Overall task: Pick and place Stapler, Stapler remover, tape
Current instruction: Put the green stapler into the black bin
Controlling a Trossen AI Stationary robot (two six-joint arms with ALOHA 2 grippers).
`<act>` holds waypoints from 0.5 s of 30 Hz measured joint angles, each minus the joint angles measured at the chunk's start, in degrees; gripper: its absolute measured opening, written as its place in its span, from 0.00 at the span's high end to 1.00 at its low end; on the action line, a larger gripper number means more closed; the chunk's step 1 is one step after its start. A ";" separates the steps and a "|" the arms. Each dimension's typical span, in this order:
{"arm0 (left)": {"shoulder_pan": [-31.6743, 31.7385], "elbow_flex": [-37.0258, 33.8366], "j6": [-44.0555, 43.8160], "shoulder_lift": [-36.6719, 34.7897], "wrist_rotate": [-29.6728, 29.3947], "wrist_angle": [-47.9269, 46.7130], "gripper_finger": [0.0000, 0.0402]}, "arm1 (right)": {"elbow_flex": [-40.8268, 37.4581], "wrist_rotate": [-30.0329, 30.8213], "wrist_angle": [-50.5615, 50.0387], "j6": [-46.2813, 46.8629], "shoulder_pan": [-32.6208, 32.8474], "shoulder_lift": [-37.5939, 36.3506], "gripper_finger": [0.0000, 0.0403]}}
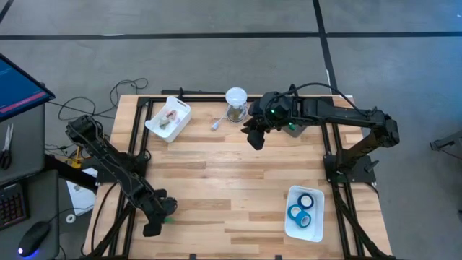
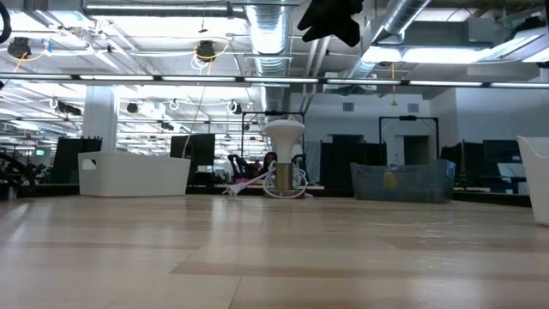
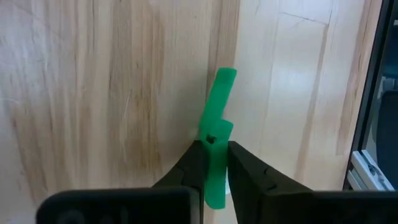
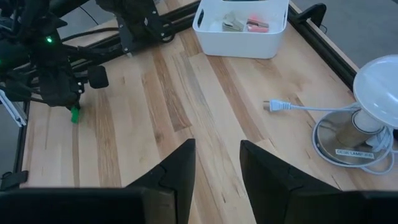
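A slim green plastic tool (image 3: 221,93), perhaps the stapler remover, lies on the wood at the table's near left corner. My left gripper (image 3: 216,146) is shut on it and also shows in the high view (image 1: 166,214). Blue tape rolls (image 1: 302,209) lie in a white tray (image 1: 316,227) at the near right. My right gripper (image 4: 217,155) hangs open and empty high over the far middle of the table (image 1: 254,137). I cannot make out a stapler. My left gripper pinches the green tool between its two fingers, at the stepped part near its middle (image 3: 215,138). The fingers come down steeply from above and lie across the tool. The tool lies flat on the table, one end (image 3: 225,74) reaching out past the fingertips.
A second white tray (image 1: 180,110) at the far left holds pale and pink items. A white lamp-like stand (image 1: 236,101) with a coiled cable and loose plug (image 1: 216,125) sits at the far middle. Bare wood lies between the two trays.
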 joint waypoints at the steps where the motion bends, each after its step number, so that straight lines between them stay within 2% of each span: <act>1: 0.00 0.00 -0.11 0.00 0.00 -0.02 0.92 | 0.00 0.01 -0.25 -0.16 -0.01 0.01 0.71; 7: 0.60 0.36 -0.39 -0.44 0.04 -0.05 0.93 | 0.00 0.00 -2.00 -2.53 -0.70 -0.12 0.71; 15: 4.60 0.48 -0.50 -4.46 -0.58 -3.24 0.93 | 0.00 -0.04 -3.09 -6.08 -2.99 -0.15 0.71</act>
